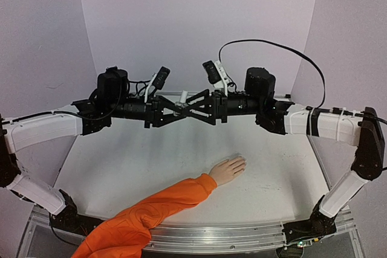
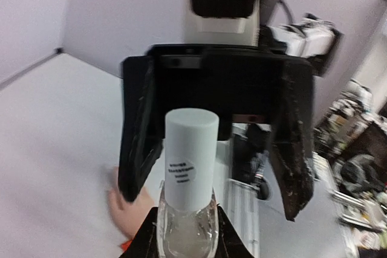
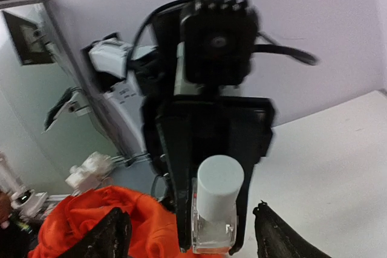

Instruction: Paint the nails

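White table (image 1: pixel 121 161): left gripper (image 2: pixel 185 243) clamps bottle (image 3: pixel 211 225), right gripper (image 3: pixel 190 219) spread wide at cap (image 3: pixel 221 179); cap on, nails (image 1: pixel 242 162) apparently unpainted.

Above mid-table (image 1: pixel 121 149): bottle (image 1: pixel 184 96) between left gripper (image 2: pixel 184 240) on its left and right gripper (image 3: pixel 192 212) on its right. Nearer the bases: mannequin hand (image 1: pixel 228 170) on table, right of centre, sleeve (image 1: pixel 157 206) running off near-left edge.

Even, soft, bright light; blurred wrist views, wide-angle bending at their edges.
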You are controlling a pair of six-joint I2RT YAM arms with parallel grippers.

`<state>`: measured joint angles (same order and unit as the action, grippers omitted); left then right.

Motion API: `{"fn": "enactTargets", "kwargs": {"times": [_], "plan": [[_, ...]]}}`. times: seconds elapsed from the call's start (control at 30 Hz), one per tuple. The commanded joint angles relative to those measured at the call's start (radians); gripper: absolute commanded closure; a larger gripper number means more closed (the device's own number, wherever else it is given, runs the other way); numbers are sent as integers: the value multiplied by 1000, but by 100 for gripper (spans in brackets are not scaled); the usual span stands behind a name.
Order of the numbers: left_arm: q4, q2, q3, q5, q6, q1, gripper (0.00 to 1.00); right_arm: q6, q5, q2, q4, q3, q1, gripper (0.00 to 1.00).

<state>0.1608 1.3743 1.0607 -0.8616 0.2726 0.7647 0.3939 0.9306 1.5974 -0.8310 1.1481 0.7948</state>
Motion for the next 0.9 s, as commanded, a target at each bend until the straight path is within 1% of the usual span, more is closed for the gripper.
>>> {"fn": "enactTargets", "kwargs": {"times": [0.0, 0.03, 0.1, 0.27, 0.43, 0.5, 0.73, 0.77, 0.87], "plan": [[-90, -69, -16, 645, -189, 68, 100, 18, -310, -71, 135, 25, -15, 20], [-95, -71, -21, 711, -199, 81, 100, 41, -336, -67, 137, 29, -13, 18], [-101, -74, -29, 801, -199, 96, 100, 94, -398, -50, 155, 48, -4, 18], [-104, -76, -39, 852, -200, 107, 100, 148, -591, -39, 209, 93, 49, 20], [-105, -66, -31, 852, -197, 115, 100, 202, -673, 12, 238, 163, 81, 38], [-104, -63, -32, 884, -187, 118, 100, 213, -685, 35, 248, 189, 94, 45], [-112, -69, -28, 883, -187, 128, 100, 240, -706, 100, 253, 254, 112, 59], [-113, -68, -26, 877, -189, 129, 100, 240, -706, 102, 251, 256, 113, 62], [-116, -70, -25, 870, -184, 131, 100, 239, -692, 104, 239, 256, 114, 76]]}}
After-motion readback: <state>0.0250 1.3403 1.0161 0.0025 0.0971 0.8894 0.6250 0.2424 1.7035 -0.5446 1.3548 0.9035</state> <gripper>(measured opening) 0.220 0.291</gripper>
